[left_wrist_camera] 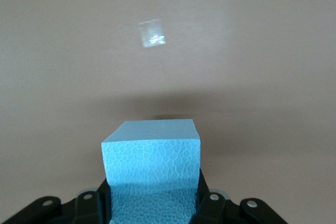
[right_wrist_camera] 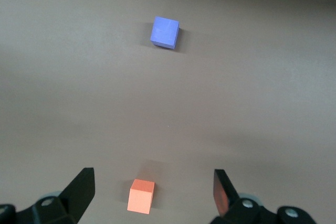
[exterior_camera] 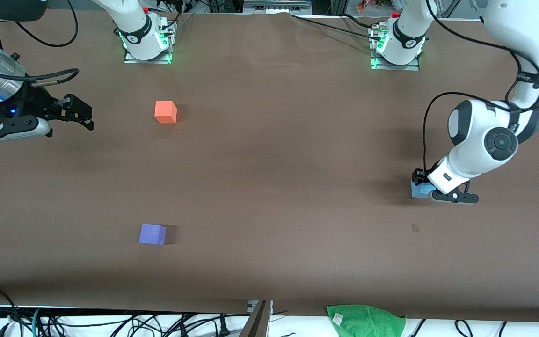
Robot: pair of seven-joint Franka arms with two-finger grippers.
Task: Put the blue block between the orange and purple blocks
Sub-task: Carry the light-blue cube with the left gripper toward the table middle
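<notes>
The sky-blue block (exterior_camera: 419,190) (left_wrist_camera: 152,156) is at the left arm's end of the table, lifted clear of the cloth. My left gripper (exterior_camera: 423,188) (left_wrist_camera: 152,205) is shut on it, a finger pressed against each side. The orange block (exterior_camera: 165,112) (right_wrist_camera: 141,196) lies toward the right arm's end, close to the bases. The purple block (exterior_camera: 152,234) (right_wrist_camera: 165,31) lies nearer the front camera, roughly in line with the orange one. My right gripper (exterior_camera: 81,113) (right_wrist_camera: 154,184) hangs open above the table beside the orange block, holding nothing.
A brown cloth (exterior_camera: 269,187) covers the table. A small pale patch (exterior_camera: 415,228) (left_wrist_camera: 152,33) marks it just nearer the camera than the blue block. A green rag (exterior_camera: 365,319) and cables (exterior_camera: 110,323) lie along the front edge.
</notes>
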